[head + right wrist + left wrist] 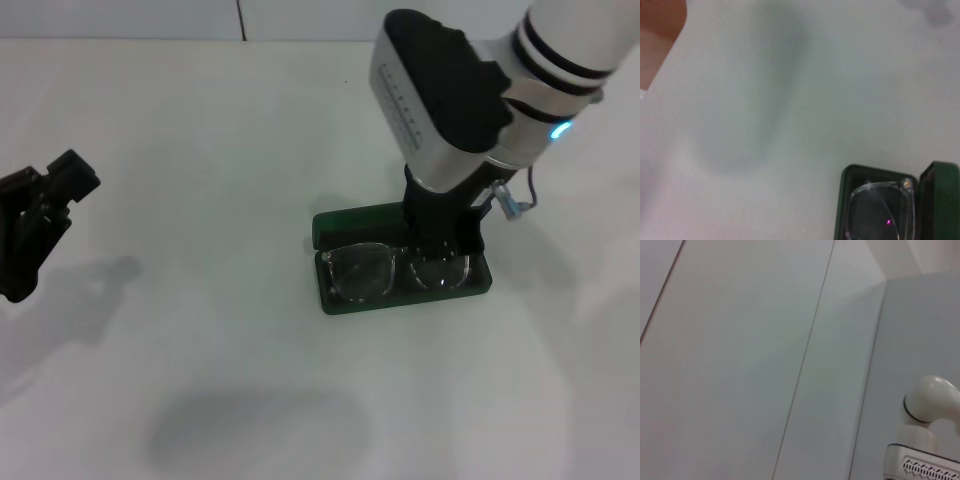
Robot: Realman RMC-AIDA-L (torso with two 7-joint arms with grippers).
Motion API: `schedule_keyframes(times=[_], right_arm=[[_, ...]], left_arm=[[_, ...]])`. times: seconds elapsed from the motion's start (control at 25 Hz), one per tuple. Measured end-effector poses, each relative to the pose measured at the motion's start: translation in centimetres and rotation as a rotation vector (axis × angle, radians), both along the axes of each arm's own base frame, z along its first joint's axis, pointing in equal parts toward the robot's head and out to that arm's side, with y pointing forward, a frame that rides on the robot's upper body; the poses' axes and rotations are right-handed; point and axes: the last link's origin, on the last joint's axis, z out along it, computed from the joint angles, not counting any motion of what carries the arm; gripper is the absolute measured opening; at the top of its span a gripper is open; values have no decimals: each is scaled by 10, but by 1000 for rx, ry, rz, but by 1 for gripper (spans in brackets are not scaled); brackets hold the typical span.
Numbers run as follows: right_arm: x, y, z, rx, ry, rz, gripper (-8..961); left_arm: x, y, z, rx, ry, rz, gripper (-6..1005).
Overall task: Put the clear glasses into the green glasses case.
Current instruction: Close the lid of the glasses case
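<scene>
The green glasses case [400, 303] lies open on the white table, right of centre, its lid [358, 221] folded back behind it. The clear glasses [358, 272] rest inside it, lenses up, filling the tray from end to end. My right gripper [443, 245] reaches straight down into the case's right half, nearly closed, with its fingers either side of the right lens's back edge. The right wrist view shows one end of the case [844, 200] with a clear lens [880, 210] inside it. My left gripper [45, 215] hangs parked at the far left, away from the case.
White tabletop [200, 150] surrounds the case on all sides. A wall seam [241, 18] runs behind the table's far edge. The left wrist view shows only wall panels and part of the right arm [927, 405].
</scene>
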Motion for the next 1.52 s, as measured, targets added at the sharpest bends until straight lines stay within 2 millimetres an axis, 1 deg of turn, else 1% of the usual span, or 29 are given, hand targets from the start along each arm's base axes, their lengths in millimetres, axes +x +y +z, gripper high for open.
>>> schedule_keyframes(times=[0.16, 0.28, 0.4, 0.48, 0.56, 0.64, 0.72, 0.76, 0.8, 0.84, 0.88, 0.96, 1.0, 1.04, 1.12, 1.2, 1.28, 1.36, 1.44, 1.52], right_arm=[[2, -12, 10, 42, 55, -17, 117], [11, -23, 21, 103, 110, -53, 116], [21, -34, 35, 211, 244, -102, 115], [29, -48, 52, 276, 410, -163, 115], [37, -61, 68, 305, 574, -216, 114], [49, -76, 90, 329, 772, -246, 114], [60, -85, 109, 346, 933, -273, 113], [69, -90, 119, 352, 1019, -305, 113], [81, -95, 128, 366, 1095, -341, 118], [92, -101, 135, 371, 1155, -360, 123], [108, -109, 147, 394, 1241, -380, 128], [140, -126, 163, 441, 1353, -416, 138], [155, -132, 170, 466, 1397, -446, 143], [166, -136, 173, 473, 1426, -472, 148], [189, -142, 178, 510, 1490, -524, 158], [213, -150, 186, 594, 1553, -543, 165], [234, -161, 194, 706, 1604, -542, 169], [251, -170, 200, 812, 1633, -539, 168], [266, -179, 204, 900, 1643, -553, 168], [275, -185, 206, 952, 1639, -570, 167]], left_arm=[[4, 6, 2, -12, -6, -15, 89], [10, 13, 3, -40, -15, -32, 89], [20, 23, 1, -82, -8, -74, 89], [28, 32, -2, -99, -4, -103, 89], [34, 40, -2, -113, -8, -110, 89], [39, 49, 1, -131, -6, -109, 89], [42, 54, 4, -161, 30, -120, 89], [44, 56, 4, -175, 50, -126, 89], [48, 61, 2, -199, 78, -131, 89], [55, 70, -3, -228, 112, -143, 96], [66, 82, -10, -257, 146, -159, 104], [88, 104, -27, -304, 224, -186, 119], [94, 111, -36, -323, 257, -187, 126], [103, 119, -45, -338, 291, -193, 156], [113, 131, -63, -364, 348, -180, 215], [124, 145, -83, -376, 411, -158, 275], [133, 154, -101, -384, 468, -145, 236], [140, 159, -116, -397, 517, -135, 198], [145, 162, -128, -408, 554, -124, 159], [147, 164, -136, -416, 583, -116, 160]])
